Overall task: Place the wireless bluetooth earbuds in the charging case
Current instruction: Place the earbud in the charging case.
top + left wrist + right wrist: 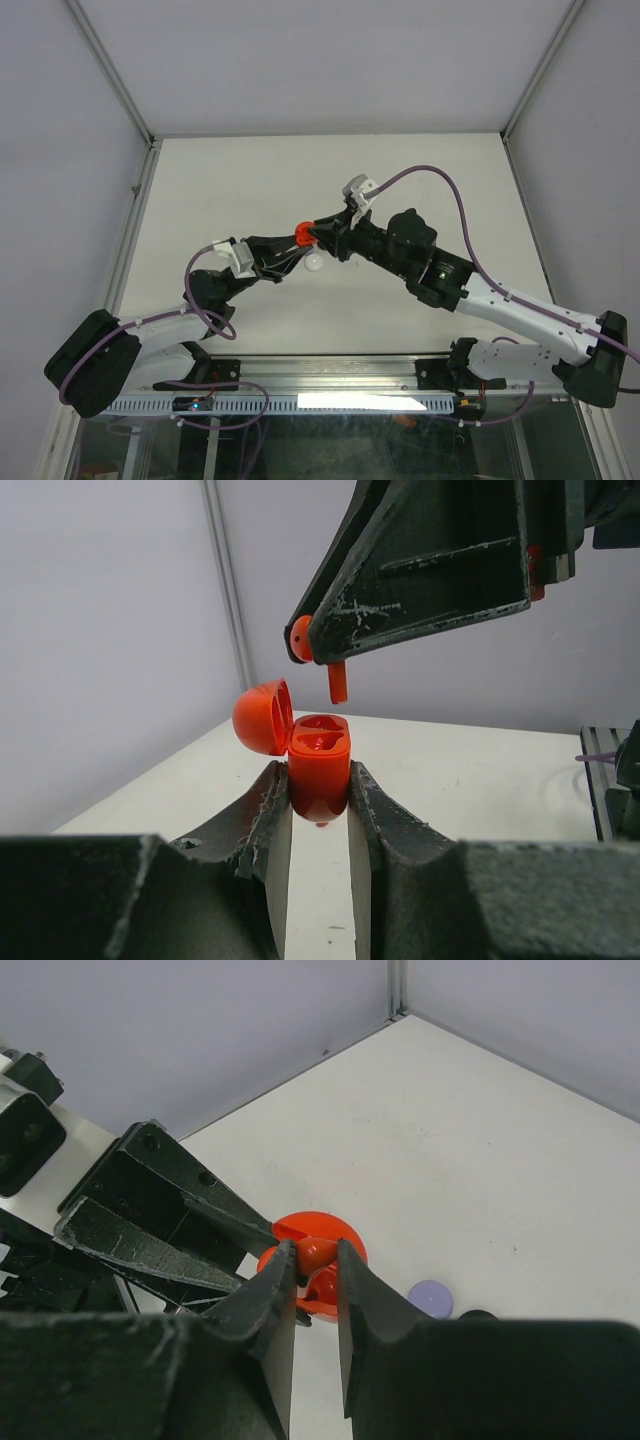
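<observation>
My left gripper [320,780] is shut on the body of a red charging case [320,765], held upright with its domed lid [262,717] swung open to the left. Just above the case hangs a red earbud [338,683], stem pointing down and not touching it. My right gripper [318,1255] is shut on that earbud [322,1252], with the open case [345,1232] right beneath it. From the top view both grippers meet over the table's middle at the red case [303,233].
A white round case [314,263] lies on the table just under the two grippers. A lavender disc [431,1298] and a black piece [478,1314] lie on the table to the right of my right fingers. Grey walls enclose the white table [420,180].
</observation>
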Controlling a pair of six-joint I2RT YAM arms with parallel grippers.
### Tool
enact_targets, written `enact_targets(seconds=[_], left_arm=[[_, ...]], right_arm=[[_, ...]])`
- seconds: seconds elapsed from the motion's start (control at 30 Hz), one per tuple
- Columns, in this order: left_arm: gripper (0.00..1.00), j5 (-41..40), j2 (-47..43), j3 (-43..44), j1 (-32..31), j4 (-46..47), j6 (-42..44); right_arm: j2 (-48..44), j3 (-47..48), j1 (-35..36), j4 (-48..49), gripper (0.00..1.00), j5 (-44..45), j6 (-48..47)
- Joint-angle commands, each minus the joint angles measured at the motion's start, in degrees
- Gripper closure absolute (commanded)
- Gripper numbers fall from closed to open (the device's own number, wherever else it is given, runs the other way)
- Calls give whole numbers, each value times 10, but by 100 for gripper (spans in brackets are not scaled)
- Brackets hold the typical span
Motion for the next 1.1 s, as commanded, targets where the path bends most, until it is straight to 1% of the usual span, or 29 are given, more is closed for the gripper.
enact_targets(seconds=[0.0,0.3,0.47,0.57,0.8,0.97,1.07], left_arm=[[100,16,1,16,-5,40,-14],[100,2,1,15,-5,48,-21],[100,-5,6,16,-5,54,-27],[100,-15,6,13,-5,63,-34],[100,-39,4,7,-4,70,-49],[100,-44,1,0,-5,55,-45],[100,-58,-1,-17,-4,49,-41]], right_arm=[[9,-3,2,42,86,2,5],[10,-7,2,34,86,0,8],[19,-1,2,25,83,-14,12],[24,-3,2,24,81,-3,14],[33,2,3,14,71,10,16],[29,14,3,5,55,24,19],[17,18,2,-2,47,43,15]])
